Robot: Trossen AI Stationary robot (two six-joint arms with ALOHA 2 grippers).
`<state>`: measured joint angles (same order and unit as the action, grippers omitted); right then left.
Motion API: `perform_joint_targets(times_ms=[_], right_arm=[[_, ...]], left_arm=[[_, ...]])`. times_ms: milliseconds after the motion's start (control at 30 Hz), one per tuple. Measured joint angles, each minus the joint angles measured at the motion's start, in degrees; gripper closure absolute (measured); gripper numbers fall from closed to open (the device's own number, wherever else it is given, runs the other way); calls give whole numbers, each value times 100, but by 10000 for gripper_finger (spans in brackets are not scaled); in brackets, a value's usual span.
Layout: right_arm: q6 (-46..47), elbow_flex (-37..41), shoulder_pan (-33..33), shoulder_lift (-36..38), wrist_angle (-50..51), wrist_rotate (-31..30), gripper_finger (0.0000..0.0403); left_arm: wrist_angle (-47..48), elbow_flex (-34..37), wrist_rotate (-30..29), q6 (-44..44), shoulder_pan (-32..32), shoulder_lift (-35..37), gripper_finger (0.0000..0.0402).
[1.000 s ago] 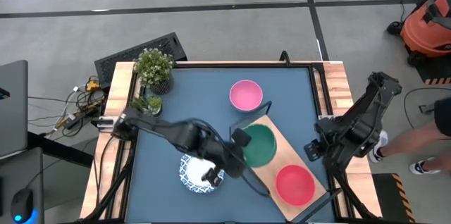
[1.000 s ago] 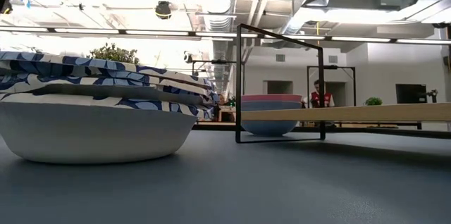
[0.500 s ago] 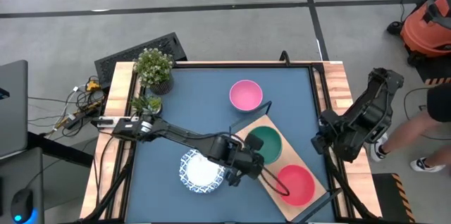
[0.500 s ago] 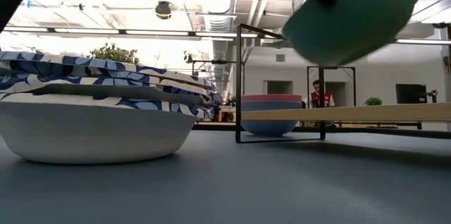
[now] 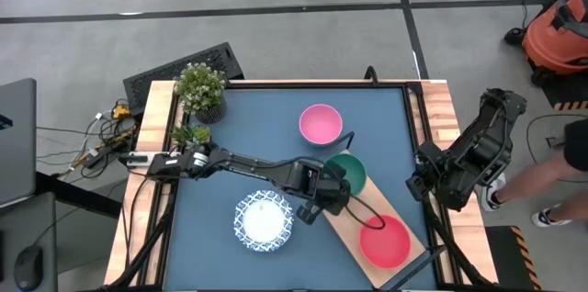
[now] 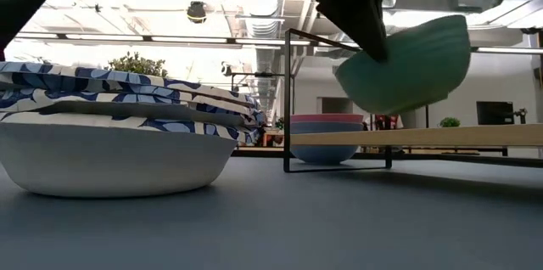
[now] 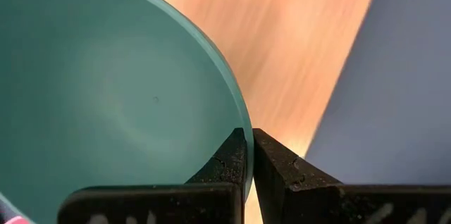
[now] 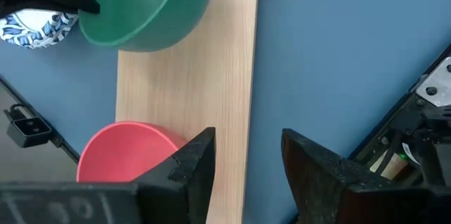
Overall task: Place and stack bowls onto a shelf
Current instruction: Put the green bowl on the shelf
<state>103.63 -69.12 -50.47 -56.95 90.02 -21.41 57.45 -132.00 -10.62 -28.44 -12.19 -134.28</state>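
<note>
A green bowl (image 5: 350,172) hangs over the far end of the light-wood shelf (image 5: 367,202), with my left gripper (image 5: 333,191) shut on it. In the low view the bowl (image 6: 407,62) is tilted, above the board (image 6: 441,137). A red bowl (image 5: 384,241) sits on the shelf's near end. A pink bowl (image 5: 321,124) stands on the blue table beyond the shelf. Patterned blue-and-white bowls (image 5: 264,219) are stacked left of the shelf. My right gripper (image 5: 418,186) waits open at the table's right edge. My left gripper pinches the green bowl's rim (image 7: 243,122) on the bowl's near-left side, one finger (image 7: 229,160) inside the bowl and one (image 7: 278,168) outside. The fingers slant down from the table's left. The bowl hangs tilted, clear of the shelf.
The shelf's thin black wire frame (image 6: 339,100) stands at its far end. In the low view the pink bowl rests on a pale blue one (image 6: 327,147). Two potted plants (image 5: 200,90) stand at the far left corner. A person's legs (image 5: 551,182) show right of the table.
My left gripper has carried the green bowl toward the table's right and far edges and down. In the low view the bowl has come down from the top of the picture to just above the board. My right arm has barely moved.
</note>
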Motion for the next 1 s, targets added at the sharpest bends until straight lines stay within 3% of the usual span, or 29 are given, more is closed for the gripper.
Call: perform_joint_targets(times_ms=[633,1000], right_arm=[[-20,0,1,-9,-19,-35,217],[-35,0,0,-9,-49,12,217]], left_arm=[[518,-4,-174,-194,93,-92,398],[466,-4,-457,-344,97,-92,329]])
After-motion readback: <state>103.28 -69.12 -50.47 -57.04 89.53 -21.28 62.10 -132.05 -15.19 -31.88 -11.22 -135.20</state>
